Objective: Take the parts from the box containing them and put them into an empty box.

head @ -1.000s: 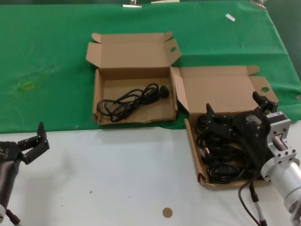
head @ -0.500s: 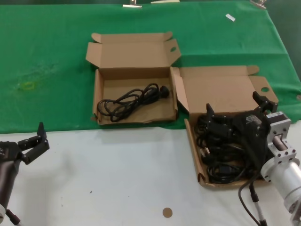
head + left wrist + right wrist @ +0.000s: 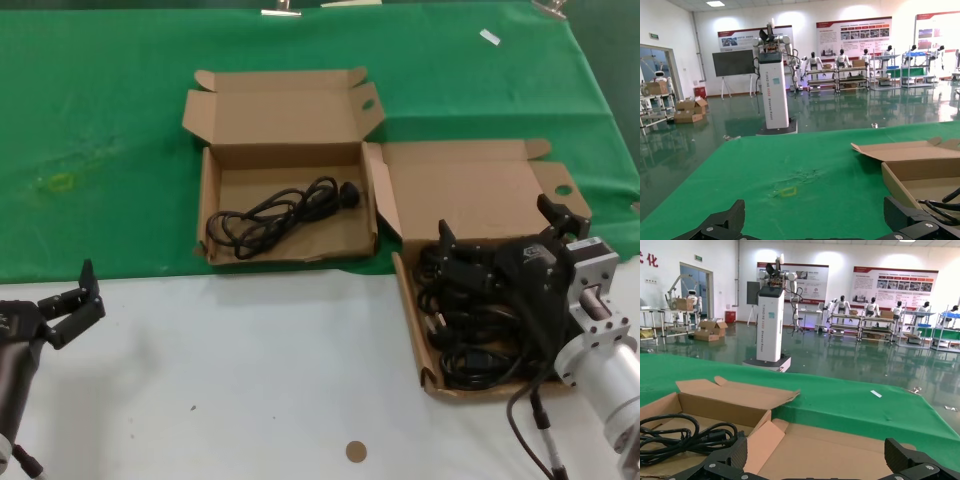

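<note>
Brown corrugated cardboard mailer box with a neat front wall (image 3: 412,300) lies directly beneath the right gripper (image 3: 497,235), its hinged lid (image 3: 470,195) standing open beyond the fingers. Long thin black rubber power cords (image 3: 470,320) fill this box in a tangled heap under and just behind the gripper. The right gripper hangs low over the heap with its two black fingers (image 3: 446,240) spread wide apart; nothing is held between them.

A second brown cardboard mailer box (image 3: 210,215), lid open, sits on the green cloth (image 3: 110,120) well to the left of the right gripper and farther from the robot. One coiled black cord with a moulded plug (image 3: 275,215) lies on its floor.

The left gripper (image 3: 72,305) rests idle over the white table surface (image 3: 240,370), well apart from both boxes, its fingers (image 3: 715,227) also spread open and empty.
</note>
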Controlling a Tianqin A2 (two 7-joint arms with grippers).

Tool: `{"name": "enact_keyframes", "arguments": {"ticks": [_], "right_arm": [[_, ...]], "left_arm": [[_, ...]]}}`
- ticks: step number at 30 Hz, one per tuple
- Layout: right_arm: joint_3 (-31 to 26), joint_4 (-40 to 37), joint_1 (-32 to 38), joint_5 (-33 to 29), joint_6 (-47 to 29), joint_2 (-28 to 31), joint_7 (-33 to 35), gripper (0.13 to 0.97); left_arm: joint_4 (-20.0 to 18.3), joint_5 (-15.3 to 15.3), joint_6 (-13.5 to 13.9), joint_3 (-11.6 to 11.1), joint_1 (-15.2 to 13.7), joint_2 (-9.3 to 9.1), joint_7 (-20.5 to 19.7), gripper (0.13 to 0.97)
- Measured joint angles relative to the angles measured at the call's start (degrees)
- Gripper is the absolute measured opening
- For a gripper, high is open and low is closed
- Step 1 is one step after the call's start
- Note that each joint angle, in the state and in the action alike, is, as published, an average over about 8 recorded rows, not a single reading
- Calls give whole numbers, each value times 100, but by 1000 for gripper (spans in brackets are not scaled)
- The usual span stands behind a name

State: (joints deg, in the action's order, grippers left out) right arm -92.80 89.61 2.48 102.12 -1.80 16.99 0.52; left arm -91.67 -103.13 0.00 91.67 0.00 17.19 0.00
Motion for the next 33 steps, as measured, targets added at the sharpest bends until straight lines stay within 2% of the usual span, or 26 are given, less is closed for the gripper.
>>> {"name": "enact_keyframes", "arguments": {"ticks": [33], "right_arm": [[0,0,0,0,0,0,0,966]], "left_arm": [[0,0,0,0,0,0,0,966]]}}
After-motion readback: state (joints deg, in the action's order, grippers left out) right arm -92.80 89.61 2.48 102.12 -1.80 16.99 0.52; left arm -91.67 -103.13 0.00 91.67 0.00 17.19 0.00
